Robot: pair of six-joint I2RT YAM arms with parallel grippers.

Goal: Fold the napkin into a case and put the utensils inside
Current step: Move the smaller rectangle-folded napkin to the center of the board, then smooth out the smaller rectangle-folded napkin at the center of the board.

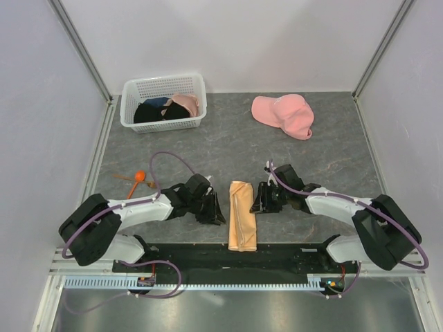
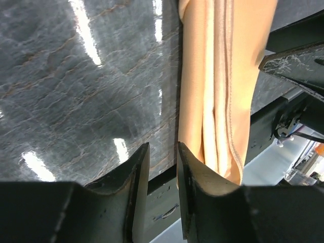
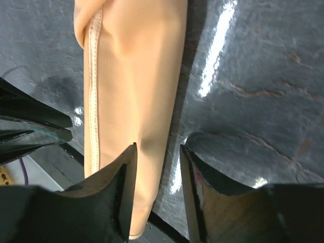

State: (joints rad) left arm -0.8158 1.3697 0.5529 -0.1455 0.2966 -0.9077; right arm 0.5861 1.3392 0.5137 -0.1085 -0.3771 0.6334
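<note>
The napkin (image 1: 241,214) lies folded into a long narrow peach-tan strip between the two arms, its near end over the black front rail. It also shows in the left wrist view (image 2: 217,91) and in the right wrist view (image 3: 134,76). My left gripper (image 1: 216,211) is low at the strip's left edge, jaws slightly apart and empty (image 2: 163,152). My right gripper (image 1: 259,200) is at the strip's right edge, jaws apart over that edge (image 3: 158,152), gripping nothing. The utensils lie far left: the orange-bowled spoon (image 1: 140,176) with thin brown pieces beside it.
A white basket (image 1: 163,123) holding dark and pink clothes stands at the back left. A pink cap (image 1: 284,114) lies at the back right. The black front rail (image 1: 291,249) runs along the near edge. Grey walls close the sides.
</note>
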